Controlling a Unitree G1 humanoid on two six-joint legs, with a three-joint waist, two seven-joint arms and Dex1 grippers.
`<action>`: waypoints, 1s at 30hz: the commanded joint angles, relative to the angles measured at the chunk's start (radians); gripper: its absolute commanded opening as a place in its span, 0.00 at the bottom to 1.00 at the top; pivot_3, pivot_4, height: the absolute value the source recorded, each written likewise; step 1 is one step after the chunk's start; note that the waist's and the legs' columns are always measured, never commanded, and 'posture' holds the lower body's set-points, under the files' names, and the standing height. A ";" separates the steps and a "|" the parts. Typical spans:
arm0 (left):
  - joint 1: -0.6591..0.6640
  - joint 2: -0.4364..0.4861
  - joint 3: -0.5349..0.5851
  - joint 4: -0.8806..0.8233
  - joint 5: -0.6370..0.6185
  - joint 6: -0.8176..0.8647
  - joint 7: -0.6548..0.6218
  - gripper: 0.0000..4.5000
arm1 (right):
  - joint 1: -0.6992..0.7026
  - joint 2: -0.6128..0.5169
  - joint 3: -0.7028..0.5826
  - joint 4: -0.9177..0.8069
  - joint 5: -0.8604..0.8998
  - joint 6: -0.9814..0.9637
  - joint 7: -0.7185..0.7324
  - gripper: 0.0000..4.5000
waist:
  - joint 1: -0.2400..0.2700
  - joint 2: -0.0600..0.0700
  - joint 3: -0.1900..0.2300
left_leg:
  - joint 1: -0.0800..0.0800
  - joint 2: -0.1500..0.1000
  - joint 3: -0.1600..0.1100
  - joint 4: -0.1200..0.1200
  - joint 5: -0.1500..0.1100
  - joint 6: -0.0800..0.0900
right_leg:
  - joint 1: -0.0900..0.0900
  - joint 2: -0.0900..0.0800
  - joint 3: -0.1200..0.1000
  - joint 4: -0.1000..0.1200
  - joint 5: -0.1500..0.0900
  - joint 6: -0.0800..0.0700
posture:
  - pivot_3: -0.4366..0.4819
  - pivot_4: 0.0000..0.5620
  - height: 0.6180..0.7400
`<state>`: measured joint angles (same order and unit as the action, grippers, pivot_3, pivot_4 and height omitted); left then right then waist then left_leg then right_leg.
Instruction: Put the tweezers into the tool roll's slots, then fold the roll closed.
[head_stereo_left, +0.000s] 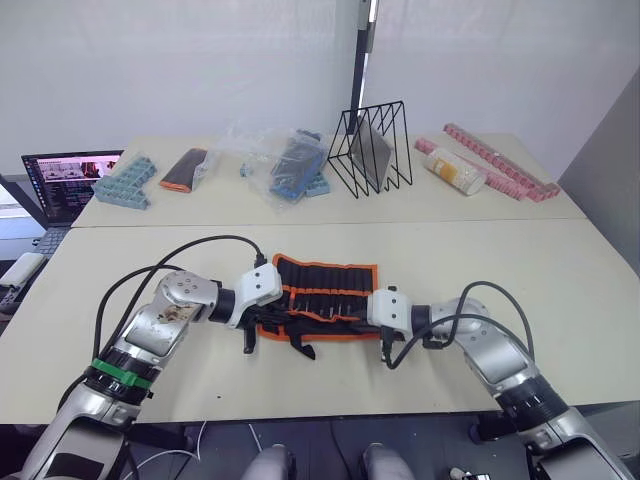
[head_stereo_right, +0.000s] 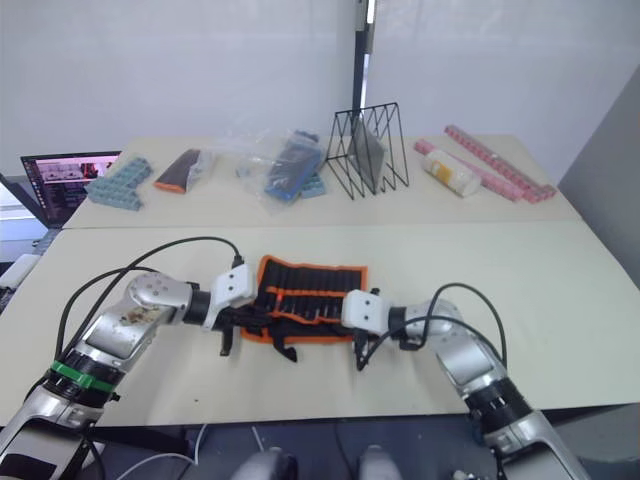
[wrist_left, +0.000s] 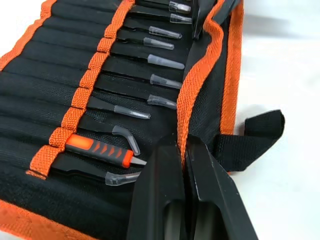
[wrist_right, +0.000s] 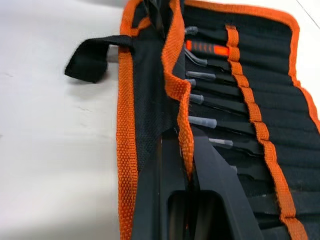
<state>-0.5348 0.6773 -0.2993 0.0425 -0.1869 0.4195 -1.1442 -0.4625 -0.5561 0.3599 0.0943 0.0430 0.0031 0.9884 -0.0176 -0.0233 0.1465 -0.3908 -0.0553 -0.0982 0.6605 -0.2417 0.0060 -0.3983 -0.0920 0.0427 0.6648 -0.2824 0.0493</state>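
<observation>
The tool roll (head_stereo_left: 325, 285) lies open on the near table, black with orange edging and an orange middle stripe (wrist_left: 85, 87). Several slim black tweezers (wrist_left: 122, 111) with clear tip caps sit in its slots (wrist_left: 47, 107), beside an orange-handled tool (wrist_left: 100, 148). The roll's near flap is lifted over the tips. My left gripper (wrist_left: 183, 146) is shut on the flap's orange edging at the roll's left end. At the right end my right gripper (wrist_right: 187, 137) is shut on the same edging. A black strap (wrist_right: 90, 57) sticks out from the near edge.
On the far table stand a black wire rack (head_stereo_left: 372, 150), clear plastic bags (head_stereo_left: 275, 165), blue trays (head_stereo_left: 125, 182), a small dark pouch with an orange end (head_stereo_left: 183, 170), a pale bottle (head_stereo_left: 455, 170) and pink strips (head_stereo_left: 500, 160). A laptop (head_stereo_left: 65, 180) sits at far left.
</observation>
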 joint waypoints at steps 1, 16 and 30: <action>-0.017 -0.004 0.023 -0.004 0.023 0.037 0.045 0.01 | -0.035 0.009 -0.021 0.063 -0.032 -0.002 -0.022 0.00 | 0.000 0.000 0.000 | 0.000 0.000 0.000 0.000 0.000 0.000 | 0.000 0.000 0.000 0.000 0.000 0.000 | 0.48 0.27 1.00; 0.001 -0.045 0.074 -0.030 0.019 0.170 0.162 0.63 | -0.096 0.051 -0.071 0.208 -0.063 -0.088 -0.091 0.59 | 0.002 0.000 0.000 | 0.000 0.000 0.000 0.000 0.001 -0.001 | 0.000 -0.001 0.000 0.000 0.000 0.000 | 0.48 0.27 1.00; 0.050 -0.153 0.325 -0.226 -0.185 0.105 0.255 0.94 | -0.021 0.126 -0.250 -0.051 0.214 0.118 -0.092 0.94 | 0.000 0.000 0.000 | -0.008 0.001 0.000 0.000 0.002 -0.003 | -0.008 -0.001 0.001 0.000 0.000 -0.001 | 0.48 0.27 1.00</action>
<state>-0.5054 0.5388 0.0086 -0.1046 -0.3139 0.5079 -0.8897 -0.4951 -0.4433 0.1314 0.1296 0.2005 0.0866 0.8926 -0.0178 -0.0233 0.1464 -0.3985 -0.0546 -0.0985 0.6605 -0.2402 0.0033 -0.4060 -0.0931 0.0437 0.6648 -0.2820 0.0486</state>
